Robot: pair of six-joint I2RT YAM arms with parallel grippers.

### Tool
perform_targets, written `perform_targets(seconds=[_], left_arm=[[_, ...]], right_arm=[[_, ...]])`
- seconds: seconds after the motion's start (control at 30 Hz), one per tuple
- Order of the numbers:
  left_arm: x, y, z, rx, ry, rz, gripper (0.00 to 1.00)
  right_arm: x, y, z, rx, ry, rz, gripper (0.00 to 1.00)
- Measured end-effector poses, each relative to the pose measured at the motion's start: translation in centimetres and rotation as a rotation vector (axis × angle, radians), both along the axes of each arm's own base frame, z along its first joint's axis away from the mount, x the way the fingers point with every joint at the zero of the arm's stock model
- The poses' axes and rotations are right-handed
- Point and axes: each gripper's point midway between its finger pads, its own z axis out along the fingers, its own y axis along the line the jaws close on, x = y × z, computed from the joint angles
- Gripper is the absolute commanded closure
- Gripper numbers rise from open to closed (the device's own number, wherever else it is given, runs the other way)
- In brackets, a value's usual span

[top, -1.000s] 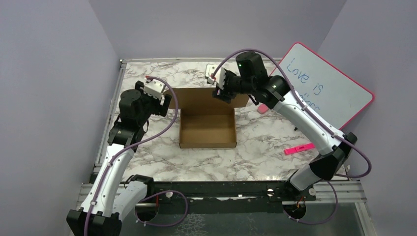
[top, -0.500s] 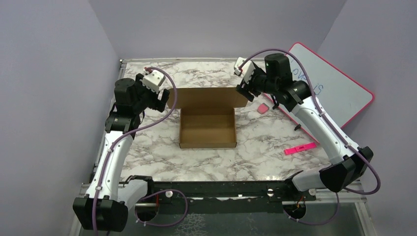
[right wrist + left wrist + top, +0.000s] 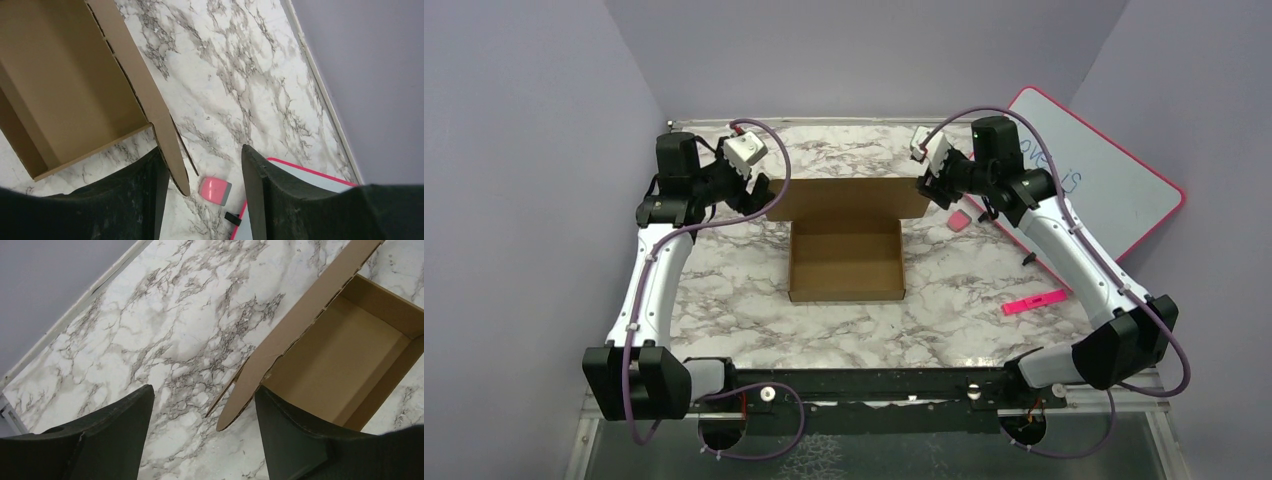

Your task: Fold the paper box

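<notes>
So the box (image 3: 844, 262) sits mid-table (image 3: 724, 290), tray open, with its lid (image 3: 844, 198) standing up along the far side, long axis running left to right. The left gripper (image 3: 759, 190) is at the lid's left end and the right gripper (image 3: 926, 186) at its right end. Both are spread, pinching nothing, a lid corner showing between each pair of fingers. Neither's nearer, really. A pink eraser (image 3: 959, 221) lies near the right gripper, with the whiteboard (image 3: 1114, 190) at the right edge. I doubt either blocks tipping the lid forward.
</notes>
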Motion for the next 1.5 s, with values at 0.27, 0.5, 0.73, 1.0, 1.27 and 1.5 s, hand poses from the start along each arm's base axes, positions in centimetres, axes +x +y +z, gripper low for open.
perform_targets(seconds=[0.27,0.5,0.73,1.0,1.27,1.5], left_arm=[[0.4,-0.9,-0.7,0.027,0.019,-0.112,0.34],[0.5,-1.2,-2.2,0.026,0.082,-0.155,0.41],[0.7,-2.0,-1.9,-0.008,0.095,-0.202,0.50],[0.8,-2.2,-2.7,-0.016,0.124,-0.212,0.74],[0.6,-2.3,-2.7,-0.024,0.131,-0.220,0.93],[0.8,-2.8,-2.8,-0.025,0.160,-0.174,0.98]], right_arm=[[0.0,0.7,-0.9,0.006,0.023,0.065,0.52],[0.6,1.2,-3.1,-0.016,0.087,0.093,0.65],[0.6,1.1,-3.2,-0.018,0.097,0.101,0.71],[0.7,0.9,-3.3,-0.021,0.095,0.104,0.90],[0.3,1.2,-3.2,0.000,0.112,0.114,0.99],[0.0,1.5,-3.2,0.053,0.170,0.068,0.99]])
